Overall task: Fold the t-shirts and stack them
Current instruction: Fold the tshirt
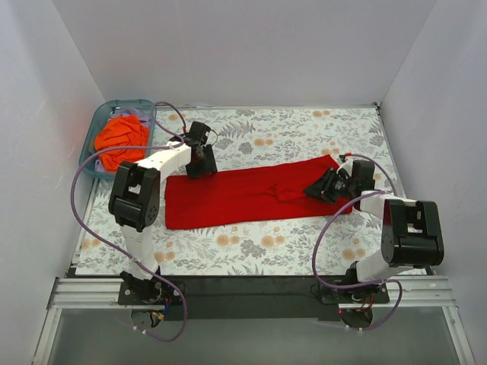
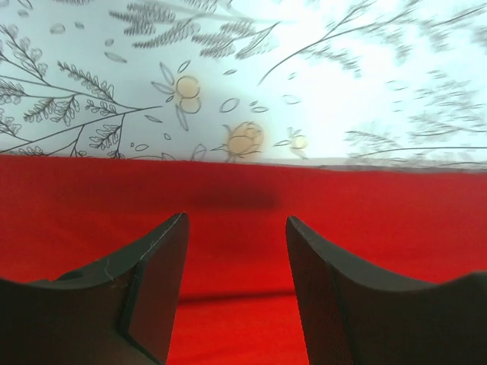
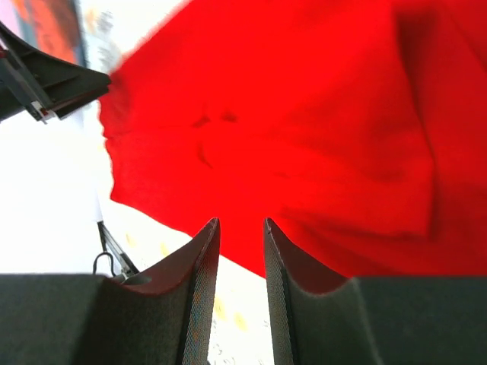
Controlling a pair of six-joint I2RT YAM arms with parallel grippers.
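Orange t-shirt (image 1: 120, 141) in teal bin (image 1: 128, 103), far-left corner

This is looking like a robot test booth in a lab: plain white walls (image 1: 228, 53) are boxing in the space on three sides of the left arm (image 1: 137, 194) and the right arm (image 1: 411, 232), whose bases are sitting bolted to a metal rail (image 1: 251, 293) with purple cables (image 1: 329, 243) looping off them. A flowered tablecloth (image 1: 289, 129) is spreading out beneath the left gripper (image 1: 199, 169), and a teal bin (image 1: 90, 156) is standing in the corner off to that gripper's left
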